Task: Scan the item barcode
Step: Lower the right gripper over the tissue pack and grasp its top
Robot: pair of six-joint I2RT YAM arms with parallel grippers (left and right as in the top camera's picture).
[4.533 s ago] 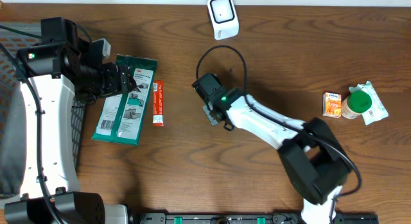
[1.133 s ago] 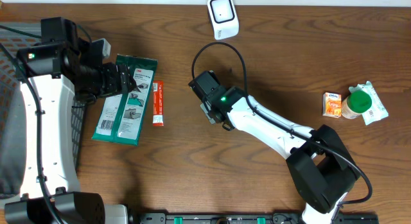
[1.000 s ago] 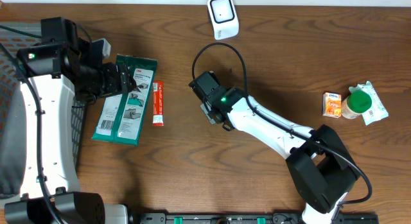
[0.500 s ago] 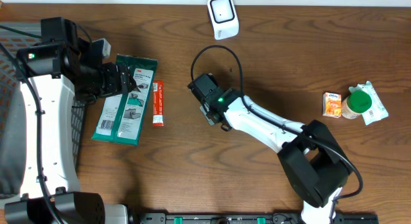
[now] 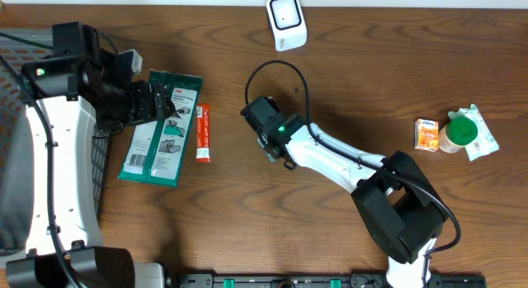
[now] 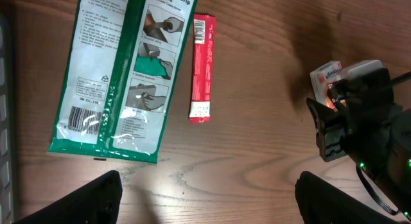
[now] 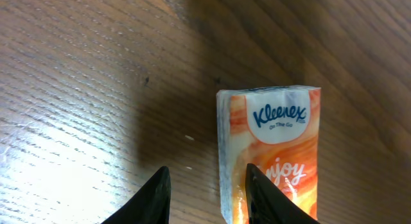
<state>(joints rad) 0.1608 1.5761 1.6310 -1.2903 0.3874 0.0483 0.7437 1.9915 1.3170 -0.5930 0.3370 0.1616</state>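
Note:
An orange-and-white Kleenex tissue pack lies on the wood, and my right gripper is part open over it. The right finger lies across its face. In the left wrist view the pack sticks out from under the right gripper. From overhead the right gripper sits mid-table and hides the pack. The white barcode scanner stands at the back edge, well apart from it. My left gripper is wide open and holds nothing. It hovers over a green glove packet. Its fingertips frame bare wood.
A red stick sachet lies beside the green packet. At the far right are another Kleenex pack, a green-lidded bottle and a white wrapper. A dark mesh bin borders the left edge.
The right gripper has barely moved. The left arm and the items on the table have not moved.

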